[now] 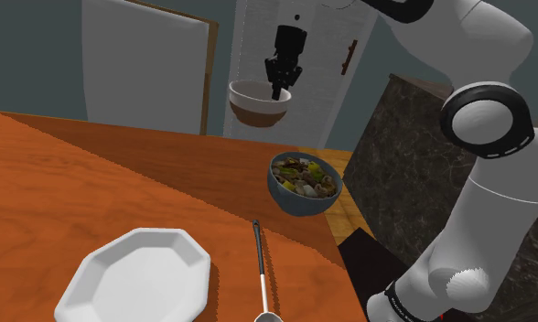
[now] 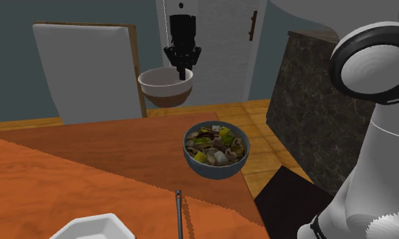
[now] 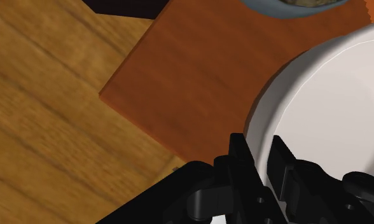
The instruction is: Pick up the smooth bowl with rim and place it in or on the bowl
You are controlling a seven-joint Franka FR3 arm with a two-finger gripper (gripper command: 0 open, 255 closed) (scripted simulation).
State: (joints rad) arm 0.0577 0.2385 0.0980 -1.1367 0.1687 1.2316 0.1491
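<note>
Shoulder view, right of frame: the white arm [image 1: 496, 183] rises from its stand and reaches to the upper centre. The orange-brown desk [image 1: 93, 183] is spread across the left and centre. A white many-sided plate [image 1: 134, 279] is laid flat at lower left. A blue-grey bowl [image 1: 295, 203], filled with mixed food, is set at centre right, near the desk's right-hand edge. The smooth rimmed bowl [image 1: 256, 102], white inside and brown on its lower outside, is held at upper centre, roughly upright and well clear of the desk surface. The end effector [image 1: 281, 90] is clenched on the right side of this bowl's rim. In the wrist view, one finger is seen inside the wall and one outside it, with the rim pinched between them. A slim spoon [image 1: 260, 265] is laid at bottom centre, its handle pointing up the frame.

The coming move is judged to turn on one relation. In both exterior views the filled bowl lies below and to the right of the held bowl, and the two are well apart. Travel down and to the right is therefore called for, followed by lowering. Because the grasp is taken at one side of the rim, the held bowl's centre is offset toward the frame's left of the end effector. This offset should be allowed for. Level seating may be prevented by the heaped food.
</note>
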